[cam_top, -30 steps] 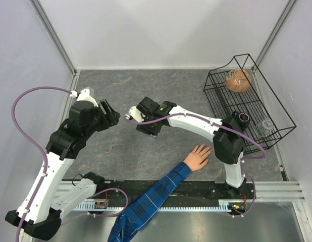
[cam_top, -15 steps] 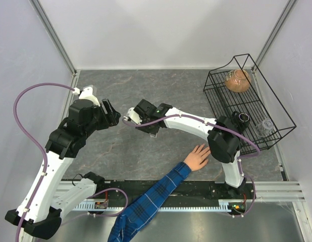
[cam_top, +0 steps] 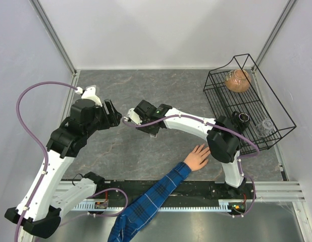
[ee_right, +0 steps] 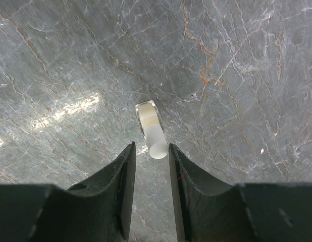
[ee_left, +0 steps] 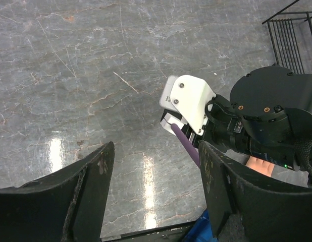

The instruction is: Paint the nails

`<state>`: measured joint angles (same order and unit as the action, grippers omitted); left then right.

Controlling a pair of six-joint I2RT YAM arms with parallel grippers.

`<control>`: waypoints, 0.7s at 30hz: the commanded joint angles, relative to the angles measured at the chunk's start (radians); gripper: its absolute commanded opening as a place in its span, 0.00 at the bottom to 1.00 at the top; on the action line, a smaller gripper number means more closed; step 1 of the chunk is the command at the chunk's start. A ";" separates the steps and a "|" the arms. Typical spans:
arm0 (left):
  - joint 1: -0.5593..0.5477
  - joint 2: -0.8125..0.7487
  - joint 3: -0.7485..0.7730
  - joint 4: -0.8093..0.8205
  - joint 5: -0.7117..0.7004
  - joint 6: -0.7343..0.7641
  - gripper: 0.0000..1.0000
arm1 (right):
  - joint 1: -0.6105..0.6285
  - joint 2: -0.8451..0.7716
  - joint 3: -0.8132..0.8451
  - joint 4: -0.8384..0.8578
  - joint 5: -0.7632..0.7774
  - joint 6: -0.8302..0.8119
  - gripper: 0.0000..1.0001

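A small nail polish bottle [ee_right: 149,123] with a white cap stands on the grey stone table. My right gripper [ee_right: 151,151] points down over it, its jaws narrowly open on either side of the cap, with a gap on the left side. In the top view the right gripper [cam_top: 150,128] hides most of the bottle. My left gripper [cam_top: 113,114] hangs wide open and empty to the left, facing the right gripper's head [ee_left: 189,103]. A light-skinned hand [cam_top: 198,156] in a blue plaid sleeve [cam_top: 151,199] lies flat near the front edge. Its nails are too small to make out.
A black wire basket [cam_top: 247,108] stands at the right back. It holds a brownish rounded object [cam_top: 238,80], a clear glass [cam_top: 264,126] and a dark ring-shaped thing [cam_top: 243,117]. White walls close the back and sides.
My right gripper has shifted slightly left and settled lower over the bottle. The left gripper has barely moved. The hand has not moved.
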<state>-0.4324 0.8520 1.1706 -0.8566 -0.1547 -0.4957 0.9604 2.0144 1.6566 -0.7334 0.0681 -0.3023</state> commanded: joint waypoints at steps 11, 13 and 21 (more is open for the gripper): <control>-0.014 0.010 0.038 0.045 -0.017 0.052 0.74 | 0.005 0.033 -0.003 -0.004 -0.019 -0.006 0.38; -0.014 0.012 0.038 0.047 -0.017 0.054 0.74 | 0.005 0.032 -0.004 -0.006 -0.024 -0.006 0.37; -0.019 0.028 0.052 0.041 -0.019 0.049 0.74 | -0.003 0.024 0.046 -0.003 0.027 0.086 0.00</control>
<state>-0.4469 0.8707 1.1725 -0.8551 -0.1558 -0.4824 0.9604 2.0441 1.6554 -0.7372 0.0692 -0.2901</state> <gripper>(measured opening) 0.736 0.050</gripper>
